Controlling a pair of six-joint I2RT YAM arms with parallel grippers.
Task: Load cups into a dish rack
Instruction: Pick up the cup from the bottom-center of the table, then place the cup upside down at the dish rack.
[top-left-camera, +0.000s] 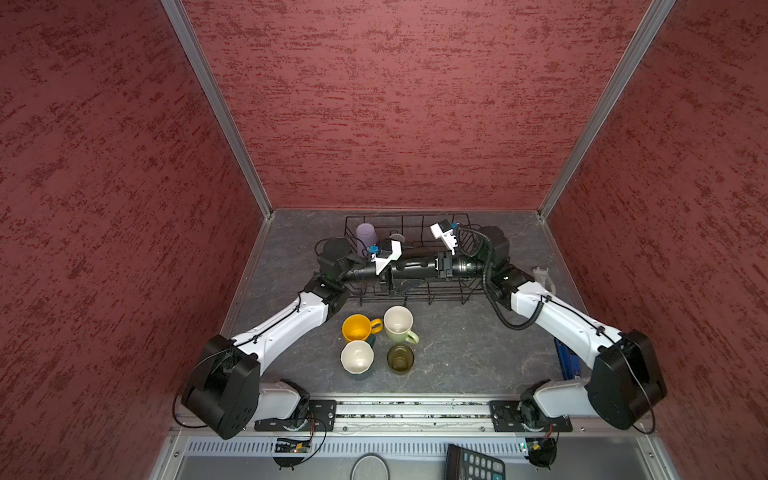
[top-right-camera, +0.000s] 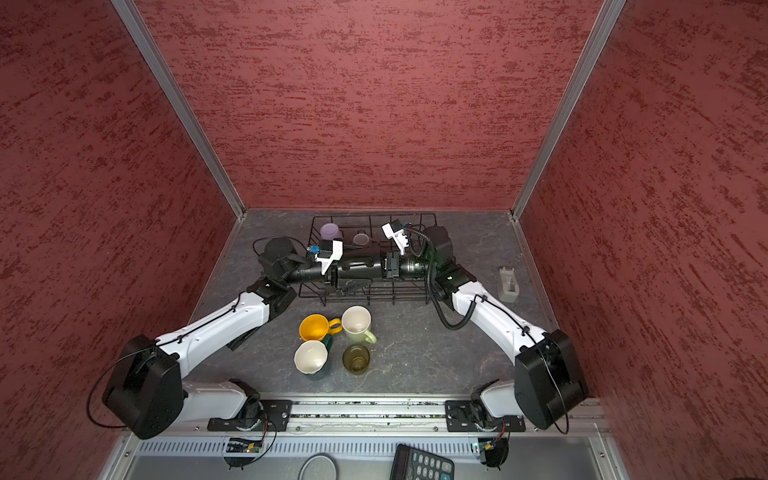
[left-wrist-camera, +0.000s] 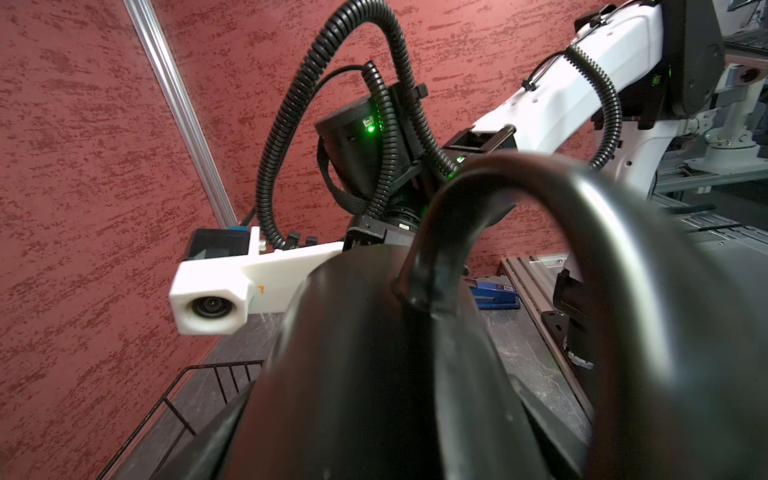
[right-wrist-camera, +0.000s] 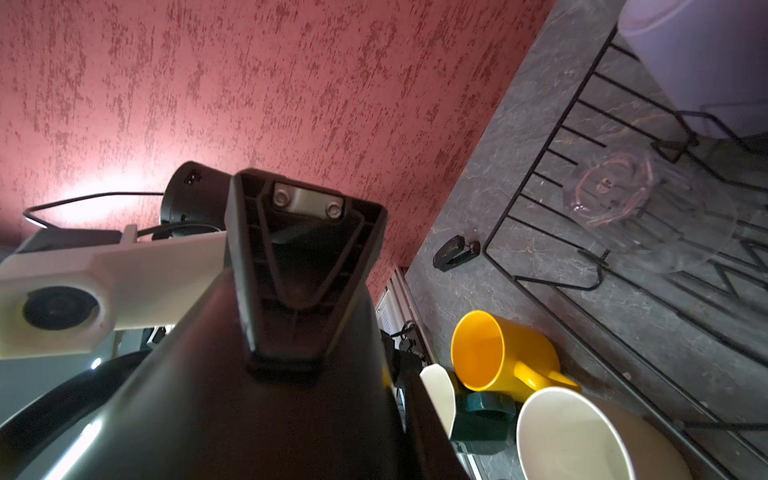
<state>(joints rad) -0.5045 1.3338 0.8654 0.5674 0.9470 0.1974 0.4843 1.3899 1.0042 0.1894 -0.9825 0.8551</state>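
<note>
Both arms reach over the dish rack (top-left-camera: 409, 216), which stands on the table (top-left-camera: 457, 353) near the back wall. Between them, above the middle of the rack, hangs a black mug (top-left-camera: 415, 268) lying on its side.

The left gripper (top-left-camera: 395, 272) comes from the left side of the rack. Its jaws pinch the black mug; in the right wrist view one finger (right-wrist-camera: 299, 257) lies flat against the mug wall. In the left wrist view the mug fills much of the picture, with its handle (left-wrist-camera: 540, 195) arching up.

The right gripper (top-left-camera: 437, 266) meets the mug from the right side of the rack. Whether its jaws are pressed on the mug or spread, I cannot tell.

Inside the rack, in its far left corner, stands the lilac tumbler (top-left-camera: 365, 236), and just beside it the clear glass (top-right-camera: 360, 239).

Four cups wait on the table in front of the rack, close together. The yellow mug (top-left-camera: 358, 328) and the pale green mug (top-left-camera: 399, 325) are nearer to the rack. The dark teal mug (top-left-camera: 356, 359) and the olive-brown glass (top-left-camera: 400, 358) are behind them.

To the right of the rack, apart from it, a grey tape dispenser (top-right-camera: 508, 284) stands on the table.
</note>
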